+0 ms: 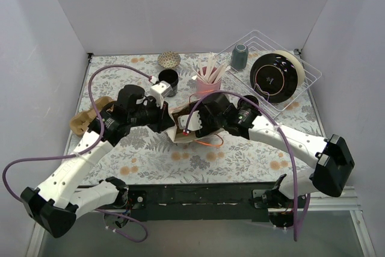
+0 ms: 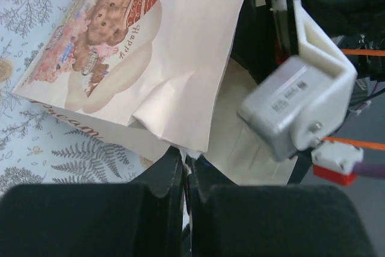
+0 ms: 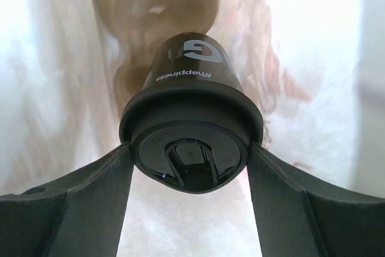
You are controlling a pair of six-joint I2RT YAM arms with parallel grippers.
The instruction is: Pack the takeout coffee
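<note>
The takeout coffee point(image 3: 191, 118), a black cup with a glossy black lid, is inside a white paper bag point(image 1: 178, 132) with a teddy-bear print point(image 2: 174, 46). My right gripper point(image 3: 189, 161) reaches into the bag's mouth, and its fingers point(image 3: 90, 197) press both sides of the lid. In the top view the right gripper point(image 1: 191, 123) is buried in the bag at the table's middle, and the cup is hidden there. My left gripper point(image 2: 185, 161) is shut on the bag's rim, just left of the opening point(image 1: 167, 121).
A lidless black cup point(image 1: 168, 80) and a pink holder of sticks point(image 1: 207, 79) stand behind the bag. A wire rack point(image 1: 301, 76) at the back right holds a grey-blue tumbler point(image 1: 239, 57) and a black and a cream plate. A cardboard carrier point(image 1: 84, 118) lies at the left.
</note>
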